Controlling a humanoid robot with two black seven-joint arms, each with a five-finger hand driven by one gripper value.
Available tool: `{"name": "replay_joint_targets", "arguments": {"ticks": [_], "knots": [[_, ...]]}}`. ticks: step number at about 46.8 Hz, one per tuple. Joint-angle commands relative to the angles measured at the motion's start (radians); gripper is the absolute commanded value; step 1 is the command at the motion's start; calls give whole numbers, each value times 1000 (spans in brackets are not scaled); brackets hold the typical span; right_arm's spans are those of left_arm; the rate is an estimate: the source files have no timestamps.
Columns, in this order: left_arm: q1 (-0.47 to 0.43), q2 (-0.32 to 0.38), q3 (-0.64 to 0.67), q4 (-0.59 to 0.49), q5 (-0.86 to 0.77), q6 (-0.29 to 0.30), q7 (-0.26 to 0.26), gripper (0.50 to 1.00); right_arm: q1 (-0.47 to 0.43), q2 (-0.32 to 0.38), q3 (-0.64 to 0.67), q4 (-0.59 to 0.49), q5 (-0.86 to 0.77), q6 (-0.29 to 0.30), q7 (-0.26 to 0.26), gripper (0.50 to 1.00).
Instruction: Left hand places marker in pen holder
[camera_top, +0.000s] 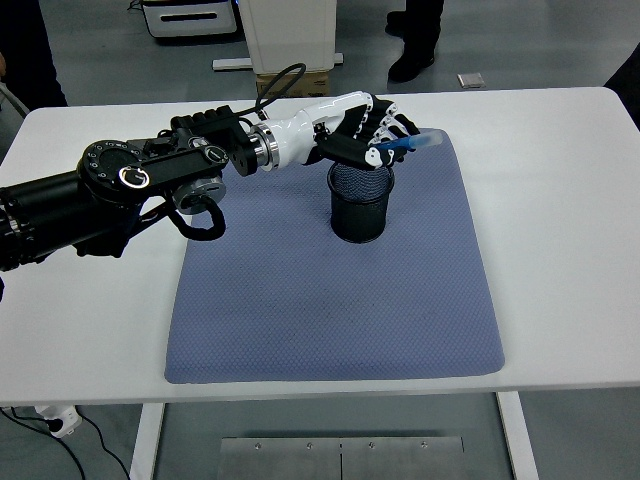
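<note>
A black mesh pen holder (361, 203) stands upright on the blue mat (335, 300), toward its far side. My left hand (375, 135) hovers just above and behind the holder's rim, fingers curled around a blue marker (411, 146). The marker lies nearly level, its pale tip pointing right past the holder's rim. It is above the holder, not inside it. The right hand is out of view.
The mat covers the middle of the white table (560, 200). A person's legs and shoes (410, 50) show beyond the far edge, next to a white cabinet (290, 35) and a cardboard box (290, 85).
</note>
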Motion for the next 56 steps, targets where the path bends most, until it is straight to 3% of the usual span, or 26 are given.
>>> {"name": "replay_joint_targets", "arguments": {"ticks": [1, 12, 13, 16, 18, 25, 39, 56], "knots": [[23, -7, -11, 1, -47, 0, 0, 500, 0, 0, 0, 0, 0, 0, 0, 1000], [75, -30, -53, 1, -163, 24, 0, 505, 1, 0, 0, 0, 0, 0, 1, 1000], [80, -32, -53, 1, -172, 35, 0, 586, 0, 0, 0, 0, 0, 0, 0, 1000], [86, -32, -57, 1, -189, 69, 0, 891, 0, 0, 0, 0, 0, 0, 0, 1000], [86, -32, -57, 1, -191, 81, 0, 1000, 0, 0, 0, 0, 0, 0, 1, 1000], [88, -37, -83, 1, -205, 89, 0, 1000, 0, 0, 0, 0, 0, 0, 0, 1000], [123, -6, -284, 37, -220, 96, -2, 1000, 0, 0, 0, 0, 0, 0, 0, 1000], [388, 112, -626, 44, -218, 86, -2, 1000, 1, 0, 0, 0, 0, 0, 0, 1000]]}}
